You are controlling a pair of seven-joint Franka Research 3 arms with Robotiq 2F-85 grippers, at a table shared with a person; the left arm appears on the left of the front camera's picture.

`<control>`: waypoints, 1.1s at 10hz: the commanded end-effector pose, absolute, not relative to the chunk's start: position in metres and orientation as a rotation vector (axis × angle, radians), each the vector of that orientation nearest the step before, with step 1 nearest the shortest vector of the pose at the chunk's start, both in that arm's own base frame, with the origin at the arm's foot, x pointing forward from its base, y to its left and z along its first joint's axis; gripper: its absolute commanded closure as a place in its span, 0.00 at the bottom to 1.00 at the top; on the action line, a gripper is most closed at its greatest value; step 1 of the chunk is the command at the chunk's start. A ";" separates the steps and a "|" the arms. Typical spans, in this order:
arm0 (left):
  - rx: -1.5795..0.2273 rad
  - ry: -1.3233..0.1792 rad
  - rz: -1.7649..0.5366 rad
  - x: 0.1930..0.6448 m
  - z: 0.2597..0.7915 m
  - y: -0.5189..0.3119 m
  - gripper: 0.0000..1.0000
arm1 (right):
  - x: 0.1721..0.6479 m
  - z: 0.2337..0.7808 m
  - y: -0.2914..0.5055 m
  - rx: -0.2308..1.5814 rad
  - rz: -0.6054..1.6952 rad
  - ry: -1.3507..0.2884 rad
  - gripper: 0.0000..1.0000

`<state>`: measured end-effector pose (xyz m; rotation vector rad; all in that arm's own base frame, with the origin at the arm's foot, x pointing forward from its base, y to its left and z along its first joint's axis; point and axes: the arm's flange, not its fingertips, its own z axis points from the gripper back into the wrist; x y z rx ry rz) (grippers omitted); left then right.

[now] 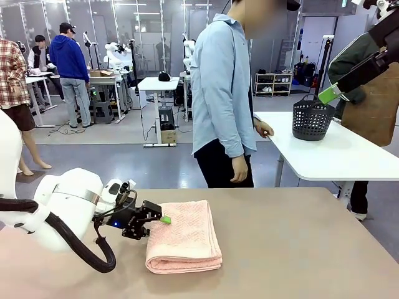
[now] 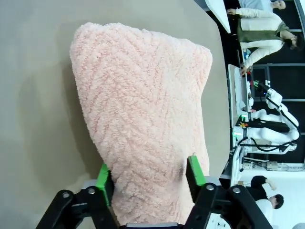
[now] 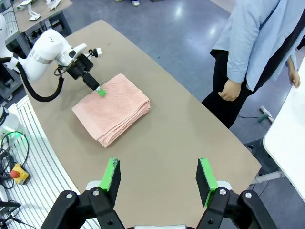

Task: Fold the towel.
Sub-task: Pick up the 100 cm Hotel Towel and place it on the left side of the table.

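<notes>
The towel [image 1: 184, 237] lies folded into a thick pink rectangle on the counter [image 1: 299, 249], toward the near left, with its layered open edges facing the near side. The left gripper [image 1: 163, 218] sits low at the towel's left edge. In the left wrist view its green pads [image 2: 104, 177] stand either side of a raised hump of terry, part-open and touching or nearly touching the cloth; whether the jaws are pinching it firmly I cannot tell.

The main risk, as I judge it, is that the jaws catch only the top layers. Lifting then would peel the stack apart and undo the folds. A shallow pinch on loose pile could also slip free, and dragging sideways would skew the bundle across the counter.

The right gripper [image 3: 159, 175] hangs high over the counter's right side, well apart from the towel, its jaws wide open and holding nothing. A person in a light blue shirt [image 1: 219, 87] stands at the far side, hands away from the cloth.
</notes>
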<state>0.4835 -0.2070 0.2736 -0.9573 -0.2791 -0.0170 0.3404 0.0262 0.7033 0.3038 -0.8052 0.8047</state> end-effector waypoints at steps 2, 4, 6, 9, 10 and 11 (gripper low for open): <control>-0.991 -0.309 -0.029 0.485 0.266 -0.206 1.00 | 0.342 0.705 0.028 0.297 0.780 -0.802 0.19; -0.986 -0.320 -0.031 0.487 0.268 -0.204 0.97 | 0.342 0.705 0.028 0.297 0.780 -0.802 0.19; -0.970 -0.330 -0.049 0.491 0.268 -0.206 1.00 | 0.342 0.705 0.028 0.297 0.780 -0.802 0.19; -0.955 -0.292 -0.028 0.486 0.273 -0.203 0.82 | 0.342 0.705 0.028 0.297 0.780 -0.802 0.19; -0.955 -0.292 -0.028 0.486 0.273 -0.203 0.82 | 0.342 0.705 0.028 0.297 0.780 -0.802 0.19; -0.955 -0.292 -0.028 0.486 0.273 -0.203 0.82 | 0.342 0.705 0.028 0.297 0.780 -0.802 0.19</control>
